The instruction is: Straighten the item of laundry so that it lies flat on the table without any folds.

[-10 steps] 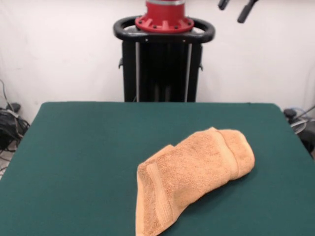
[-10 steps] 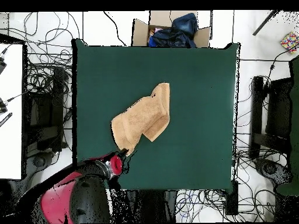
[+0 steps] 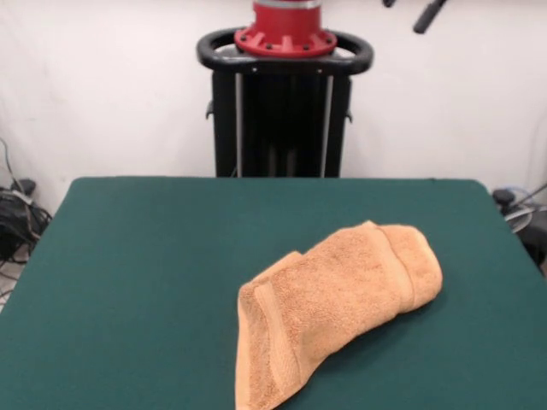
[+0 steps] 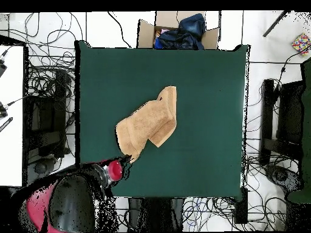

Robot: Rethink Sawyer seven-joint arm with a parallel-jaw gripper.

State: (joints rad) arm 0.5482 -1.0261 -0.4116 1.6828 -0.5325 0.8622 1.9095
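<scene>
The one towel (image 3: 338,303) lies folded over on itself, a long crumpled shape with a woven band showing near each end. In the front view it runs from the table's near edge up toward the right edge; overhead it sits near the middle of the green table (image 4: 206,91), one end close to my edge. The felt around it is bare. My gripper (image 4: 126,159) hangs over the tabletop just beside that near end of the towel; it is wide open. My pedestal (image 3: 282,111) stands at the far edge before a white wall. Beyond the opposite edge sits one cardboard box (image 4: 177,31) holding dark cloth, and cables (image 4: 48,79) sprawl over the floor on both sides.
</scene>
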